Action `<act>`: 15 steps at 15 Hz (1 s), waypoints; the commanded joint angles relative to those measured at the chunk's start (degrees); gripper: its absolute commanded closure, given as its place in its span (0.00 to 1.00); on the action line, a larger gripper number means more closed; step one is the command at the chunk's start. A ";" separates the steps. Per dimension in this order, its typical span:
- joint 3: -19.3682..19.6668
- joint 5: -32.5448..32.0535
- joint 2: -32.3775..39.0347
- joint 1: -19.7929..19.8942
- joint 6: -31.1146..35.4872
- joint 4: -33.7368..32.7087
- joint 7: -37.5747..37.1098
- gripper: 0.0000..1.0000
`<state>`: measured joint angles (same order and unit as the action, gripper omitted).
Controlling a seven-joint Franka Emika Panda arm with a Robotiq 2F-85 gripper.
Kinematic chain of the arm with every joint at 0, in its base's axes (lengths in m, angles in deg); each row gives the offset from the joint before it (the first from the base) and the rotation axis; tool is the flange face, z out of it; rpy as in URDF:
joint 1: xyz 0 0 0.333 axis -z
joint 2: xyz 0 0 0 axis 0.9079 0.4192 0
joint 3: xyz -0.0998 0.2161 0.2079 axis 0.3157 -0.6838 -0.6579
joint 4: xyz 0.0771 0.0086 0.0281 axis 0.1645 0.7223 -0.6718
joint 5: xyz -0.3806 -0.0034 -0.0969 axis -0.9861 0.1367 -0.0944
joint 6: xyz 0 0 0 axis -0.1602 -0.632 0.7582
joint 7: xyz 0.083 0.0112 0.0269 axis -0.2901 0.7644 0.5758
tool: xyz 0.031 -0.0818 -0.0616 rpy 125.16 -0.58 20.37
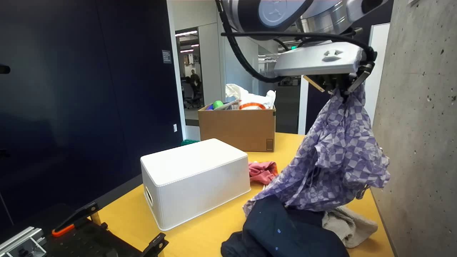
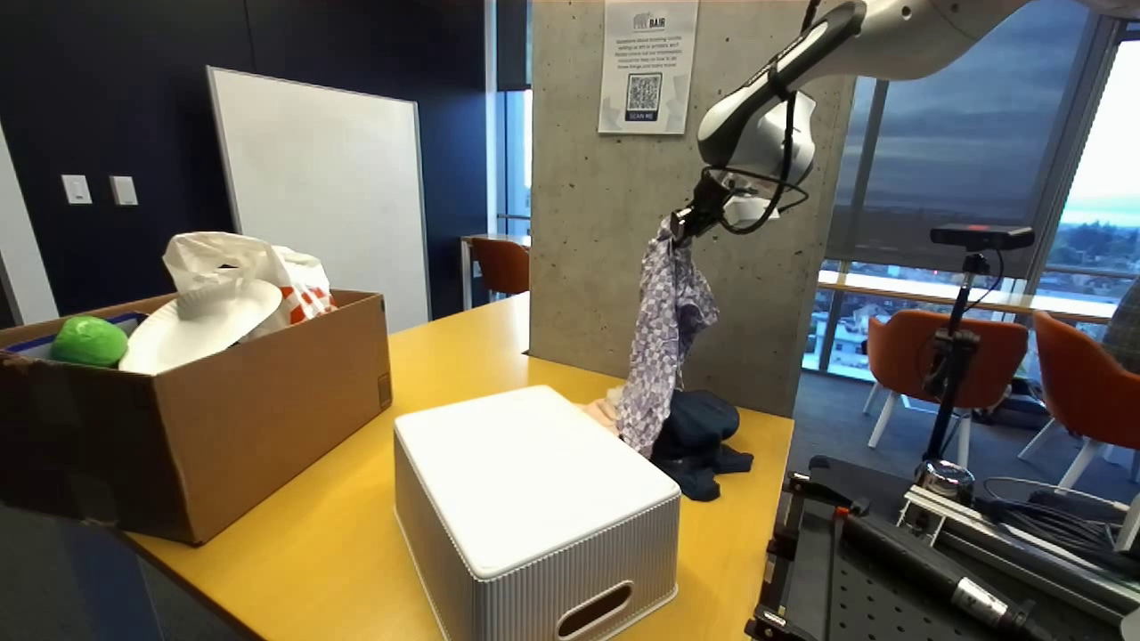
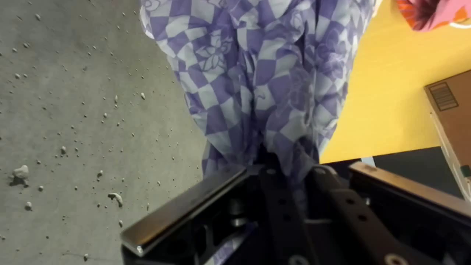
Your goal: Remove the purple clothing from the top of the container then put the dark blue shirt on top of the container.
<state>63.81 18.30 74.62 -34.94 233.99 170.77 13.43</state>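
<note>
One cardboard box (image 1: 235,129) stands near the container (image 1: 201,191).

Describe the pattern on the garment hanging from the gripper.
The garment has purple and whitish checks with outlined flowers; it shows best in the wrist view.

Arm (image 2: 917,40) white and rounded, black trim (image 2: 730,125). Black cable (image 1: 240,55) hangs in a loop. Grey-blue disc (image 1: 282,16) carries a faint emblem (image 1: 275,7); silver collar (image 1: 323,23) beside it. Gripper (image 3: 294,173) black, narrow fingers (image 3: 353,209) with screws (image 3: 320,170), coppery-edged bars (image 3: 409,187) flanking.
</note>
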 commanded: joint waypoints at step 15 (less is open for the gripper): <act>6.81 10.73 -21.37 -1.47 -22.71 30.11 9.23 0.00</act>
<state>66.12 28.58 53.84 -32.67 211.85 196.53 20.40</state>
